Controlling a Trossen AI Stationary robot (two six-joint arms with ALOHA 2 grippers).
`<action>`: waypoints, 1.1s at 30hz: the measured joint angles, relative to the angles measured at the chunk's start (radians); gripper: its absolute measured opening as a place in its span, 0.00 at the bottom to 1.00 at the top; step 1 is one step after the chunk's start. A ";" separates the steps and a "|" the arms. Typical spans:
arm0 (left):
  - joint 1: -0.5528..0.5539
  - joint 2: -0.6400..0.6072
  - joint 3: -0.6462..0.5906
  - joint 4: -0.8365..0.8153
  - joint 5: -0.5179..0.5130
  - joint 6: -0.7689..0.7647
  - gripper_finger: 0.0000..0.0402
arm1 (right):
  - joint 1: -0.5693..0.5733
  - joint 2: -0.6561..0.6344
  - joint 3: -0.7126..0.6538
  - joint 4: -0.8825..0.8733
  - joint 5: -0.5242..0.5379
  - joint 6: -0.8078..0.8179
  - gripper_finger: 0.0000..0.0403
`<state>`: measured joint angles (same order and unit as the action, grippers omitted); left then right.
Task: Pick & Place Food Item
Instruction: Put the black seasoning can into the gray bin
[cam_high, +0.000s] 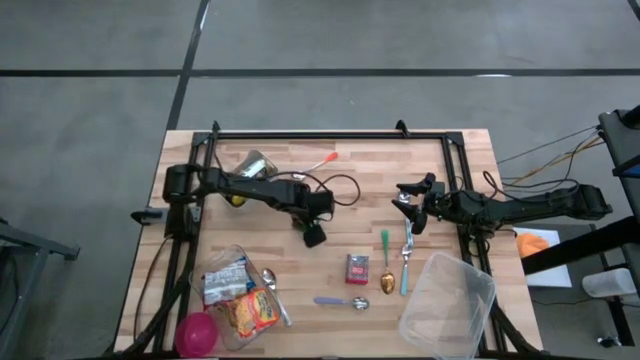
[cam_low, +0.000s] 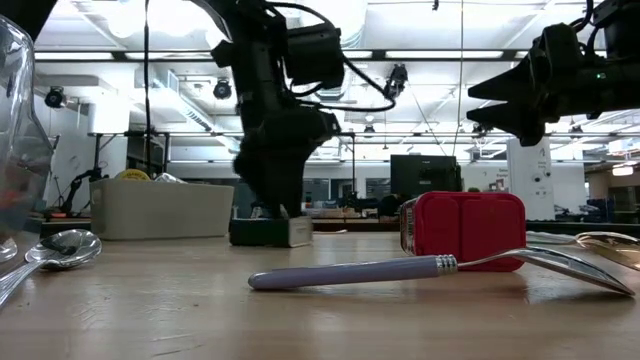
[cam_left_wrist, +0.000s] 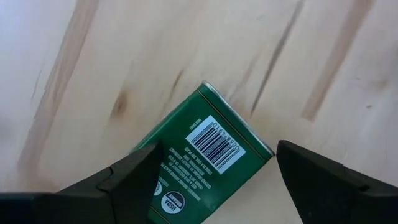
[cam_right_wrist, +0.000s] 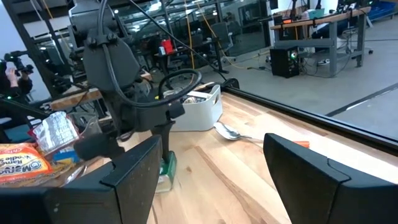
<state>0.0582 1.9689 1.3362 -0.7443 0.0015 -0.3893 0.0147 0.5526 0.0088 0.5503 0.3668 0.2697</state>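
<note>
— Left gripper (cam_left_wrist: 214, 180) hangs over the green box (cam_left_wrist: 202, 162), jaws apart, nothing held; the box lies flat near the red tin (cam_high: 357, 268).
— We judge it light, stiff, slick: we'd pinch its long sides.
— Right gripper (cam_high: 408, 205), also apart, waits beyond the tin.

Bare wood surrounds the small red rectangular tin (cam_high: 357, 268) on its far side. Close in front lies a lilac-handled metal spoon (cam_high: 343, 301); beside it, a green-handled spoon (cam_high: 386, 262).

Left gripper (cam_high: 313, 233) hangs over a small dark box just up-left of the little red rectangular tin (cam_high: 357, 268); right gripper (cam_high: 411, 203) sits up-right of that tin, jaws spread.
</note>
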 joint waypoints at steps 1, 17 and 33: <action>0.000 -0.008 -0.001 -0.013 -0.005 -0.037 0.80 | 0.000 0.000 0.000 0.000 0.000 0.000 0.69; -0.018 -0.134 -0.004 -0.030 -0.028 0.130 0.80 | 0.000 0.000 0.000 0.000 0.000 0.000 0.69; -0.033 -0.151 -0.172 0.131 -0.008 0.712 0.80 | 0.000 0.000 0.000 0.000 0.000 0.000 0.69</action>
<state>0.0252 1.8183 1.1639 -0.6138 -0.0062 0.3225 0.0146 0.5526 0.0086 0.5503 0.3668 0.2695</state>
